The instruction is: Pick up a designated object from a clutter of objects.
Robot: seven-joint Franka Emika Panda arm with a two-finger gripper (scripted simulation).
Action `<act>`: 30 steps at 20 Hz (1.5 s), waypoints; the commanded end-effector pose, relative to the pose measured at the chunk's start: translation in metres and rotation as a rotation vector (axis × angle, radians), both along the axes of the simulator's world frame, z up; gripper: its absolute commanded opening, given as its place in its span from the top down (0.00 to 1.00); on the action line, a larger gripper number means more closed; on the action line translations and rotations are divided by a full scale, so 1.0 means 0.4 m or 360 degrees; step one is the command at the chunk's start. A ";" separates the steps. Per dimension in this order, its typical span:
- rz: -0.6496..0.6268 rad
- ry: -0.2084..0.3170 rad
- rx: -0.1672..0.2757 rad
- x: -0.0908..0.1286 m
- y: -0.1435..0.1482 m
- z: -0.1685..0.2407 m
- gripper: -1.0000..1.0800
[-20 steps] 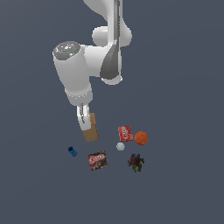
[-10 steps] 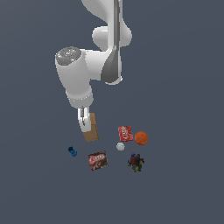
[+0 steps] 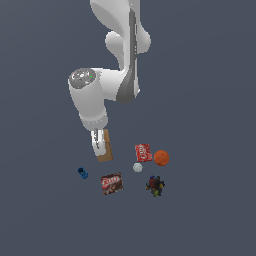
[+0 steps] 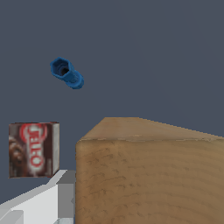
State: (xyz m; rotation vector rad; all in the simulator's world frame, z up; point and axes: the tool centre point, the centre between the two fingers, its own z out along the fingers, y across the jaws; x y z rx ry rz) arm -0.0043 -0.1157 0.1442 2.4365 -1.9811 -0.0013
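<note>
Pincer [image 3: 100, 145] at the tall, plain tan-brown cardboard-like box [image 3: 105, 146], its white fingers [image 3: 95, 141] set against the box's side.

In the exterior view the box stands tilted under the white arm, at that view's left end of the clutter; whether the pincer has it clamped I cannot tell. Near it lie a small red labelled packet [image 3: 143, 152], an orange ball [image 3: 161, 157], a white ball [image 3: 137, 167], a blue toy [image 3: 82, 173], a dark red-brown printed box [image 3: 111, 183] and a dark multicoloured lump [image 3: 155, 185], all on the grey table [image 3: 210, 200].

Tall tan box [image 3: 105, 148], tilted, among clutter
</note>
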 end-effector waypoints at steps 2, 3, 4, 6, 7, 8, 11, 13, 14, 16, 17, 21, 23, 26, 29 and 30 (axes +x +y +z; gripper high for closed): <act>0.0000 -0.0002 0.0000 0.001 0.000 -0.003 1.00; 0.0000 -0.0002 0.0000 0.001 0.000 -0.003 1.00; 0.0000 -0.0002 0.0000 0.001 0.000 -0.003 1.00; 0.0000 -0.0002 0.0000 0.001 0.000 -0.003 1.00; 0.0000 -0.0002 0.0000 0.001 0.000 -0.003 1.00; 0.0000 -0.0002 0.0000 0.001 0.000 -0.003 1.00; 0.0000 -0.0005 0.0001 0.003 0.000 0.000 1.00; 0.0000 -0.0005 0.0001 0.003 0.002 0.003 1.00; 0.0000 -0.0005 0.0001 0.004 0.004 0.006 1.00; 0.0000 -0.0005 0.0001 0.006 0.010 0.017 1.00; 0.0000 -0.0005 0.0001 0.008 0.014 0.025 1.00; -0.0001 -0.0005 -0.0001 0.016 0.039 0.068 1.00; -0.0001 -0.0005 -0.0001 0.022 0.056 0.098 1.00; -0.0002 -0.0004 -0.0003 0.033 0.086 0.152 1.00; -0.0002 -0.0004 -0.0004 0.047 0.122 0.216 1.00; -0.0002 -0.0004 -0.0004 0.052 0.135 0.239 1.00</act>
